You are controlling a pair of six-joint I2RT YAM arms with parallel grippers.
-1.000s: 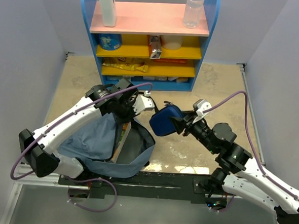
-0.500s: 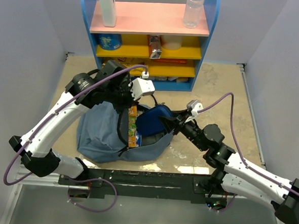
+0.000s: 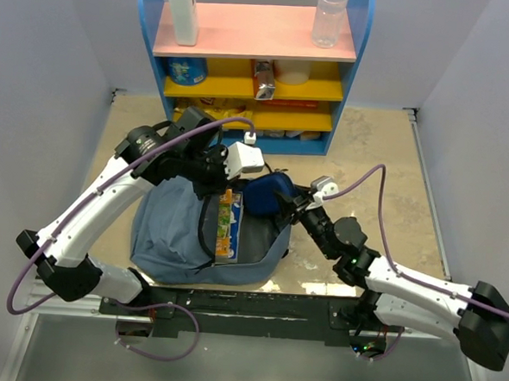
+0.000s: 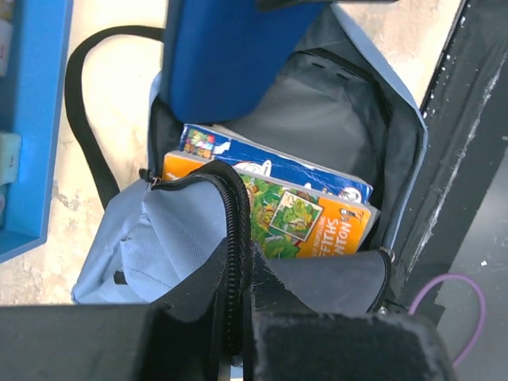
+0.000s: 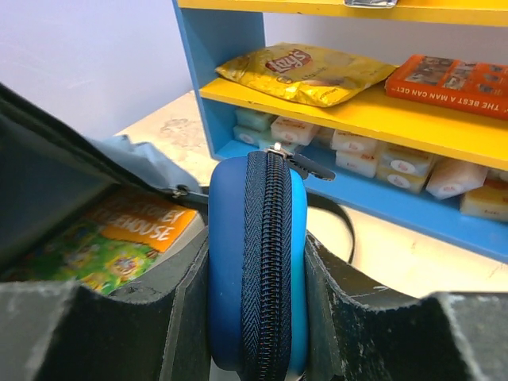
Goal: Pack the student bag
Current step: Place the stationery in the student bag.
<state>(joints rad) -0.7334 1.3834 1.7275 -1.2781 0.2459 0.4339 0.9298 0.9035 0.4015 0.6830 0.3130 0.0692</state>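
Observation:
The student bag (image 3: 169, 237), slate-blue with black straps, lies open on the table between the arms. Inside it stand an orange picture book (image 3: 226, 228) and a blue one. My left gripper (image 3: 219, 178) is shut on the bag's black zipper edge (image 4: 236, 262) and holds the mouth open. In the left wrist view the books (image 4: 317, 222) fill the near side of the dark lining. My right gripper (image 3: 279, 205) is shut on a bright-blue zipped pouch (image 3: 265, 194), held on edge at the bag's open mouth. The pouch (image 5: 258, 254) sits squeezed between both fingers in the right wrist view.
A blue shelf unit (image 3: 253, 69) stands at the back with a pink top, two bottles, a chips bag (image 5: 305, 71), an orange book (image 5: 456, 75) and small packets. A black bag strap (image 4: 79, 119) loops towards the shelf. The black rail (image 3: 247, 307) runs along the near edge.
The right arm has carried the pouch left and down to the bag's mouth. The left arm swung back, pulling the bag's edge up and opening it wider, then eased down a little.

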